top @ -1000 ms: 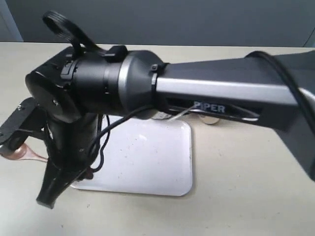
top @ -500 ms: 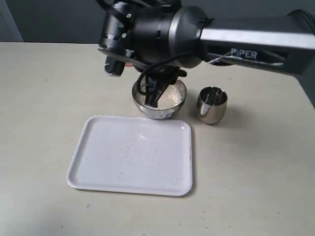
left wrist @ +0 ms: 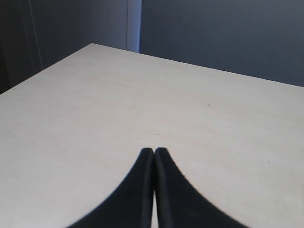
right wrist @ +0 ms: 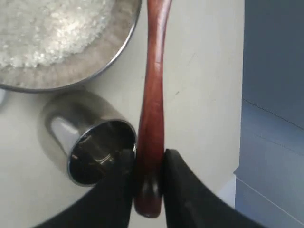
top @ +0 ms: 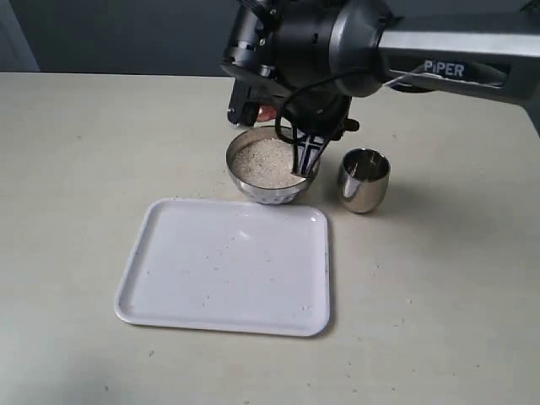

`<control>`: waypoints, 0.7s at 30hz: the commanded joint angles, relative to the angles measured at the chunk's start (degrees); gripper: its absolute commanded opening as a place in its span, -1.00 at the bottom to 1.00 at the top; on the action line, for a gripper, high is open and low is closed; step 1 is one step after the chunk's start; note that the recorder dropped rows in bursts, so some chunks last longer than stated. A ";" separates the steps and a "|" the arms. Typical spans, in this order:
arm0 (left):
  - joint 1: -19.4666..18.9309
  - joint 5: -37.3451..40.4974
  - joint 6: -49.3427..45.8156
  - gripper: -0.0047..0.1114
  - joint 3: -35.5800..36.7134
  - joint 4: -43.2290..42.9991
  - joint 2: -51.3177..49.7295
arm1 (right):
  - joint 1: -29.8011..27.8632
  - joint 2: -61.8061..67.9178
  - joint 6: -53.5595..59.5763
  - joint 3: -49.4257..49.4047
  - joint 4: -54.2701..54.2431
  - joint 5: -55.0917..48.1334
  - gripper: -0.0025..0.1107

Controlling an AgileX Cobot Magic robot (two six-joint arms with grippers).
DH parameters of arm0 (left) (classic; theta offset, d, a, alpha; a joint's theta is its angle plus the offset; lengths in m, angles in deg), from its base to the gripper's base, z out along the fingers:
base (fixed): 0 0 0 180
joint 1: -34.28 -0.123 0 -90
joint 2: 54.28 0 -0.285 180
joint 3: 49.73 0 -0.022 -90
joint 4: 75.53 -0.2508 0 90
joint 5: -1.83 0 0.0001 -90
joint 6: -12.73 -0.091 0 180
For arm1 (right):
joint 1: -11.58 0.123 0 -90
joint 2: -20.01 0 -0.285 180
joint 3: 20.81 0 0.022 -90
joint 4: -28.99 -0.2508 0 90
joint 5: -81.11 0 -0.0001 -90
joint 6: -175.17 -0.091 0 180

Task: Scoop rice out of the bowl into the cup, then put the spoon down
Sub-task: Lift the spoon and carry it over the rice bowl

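Note:
The steel bowl (top: 272,187) holds white rice (top: 263,160) just behind the tray. To its right stands the steel cup (top: 364,179), which looks empty inside (right wrist: 90,137). My right gripper (top: 305,160) hangs over the bowl's right rim, between bowl and cup. It is shut on the end of the reddish-brown spoon's handle (right wrist: 154,85) (right wrist: 149,154). The handle runs past the bowl's rim (right wrist: 134,23), and the rice (right wrist: 47,28) lies beside it. The spoon's oval end is out of the wrist view. My left gripper (left wrist: 154,151) is shut and empty over bare table, outside the exterior view.
A white tray (top: 228,270) lies in front of the bowl with a few stray grains on it. The right arm (top: 439,63) reaches in from the right above bowl and cup. Beige table surrounds everything.
The right arm swung with the spoon from low at the tray's left corner up to the bowl, then shifted right toward the cup, uncovering the rice.

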 commanded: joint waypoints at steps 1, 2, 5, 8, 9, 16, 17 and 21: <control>0.18 -0.45 0.36 -0.91 -0.23 0.00 0.03 | -0.17 -0.56 0.78 -4.10 3.70 -0.19 -0.97; 0.18 -0.45 0.36 -0.91 -0.23 0.00 0.03 | -0.17 -0.56 0.78 -5.12 4.98 -0.19 -0.97; 0.18 -0.45 0.36 -0.91 -0.23 0.00 0.03 | -0.17 -0.56 1.75 -6.73 7.62 -0.19 -0.97; 0.18 -0.45 0.36 -0.91 -0.23 0.00 0.03 | 0.03 -0.56 2.30 -7.05 8.77 -0.19 -0.97; 0.18 -0.45 0.36 -0.91 -0.23 0.00 0.03 | 0.03 -0.56 2.30 -7.05 8.77 -0.19 -0.97; 0.18 -0.45 0.36 -0.91 -0.23 0.00 0.03 | 0.03 0.06 3.40 -7.05 8.53 -0.19 -0.97; 0.18 -0.45 0.36 -0.91 -0.23 0.00 0.03 | 0.03 0.48 3.40 -7.05 8.53 -0.19 -0.97; 0.18 -0.45 0.36 -0.91 -0.23 0.00 0.03 | 0.03 2.56 3.40 -7.05 8.53 -0.19 -0.97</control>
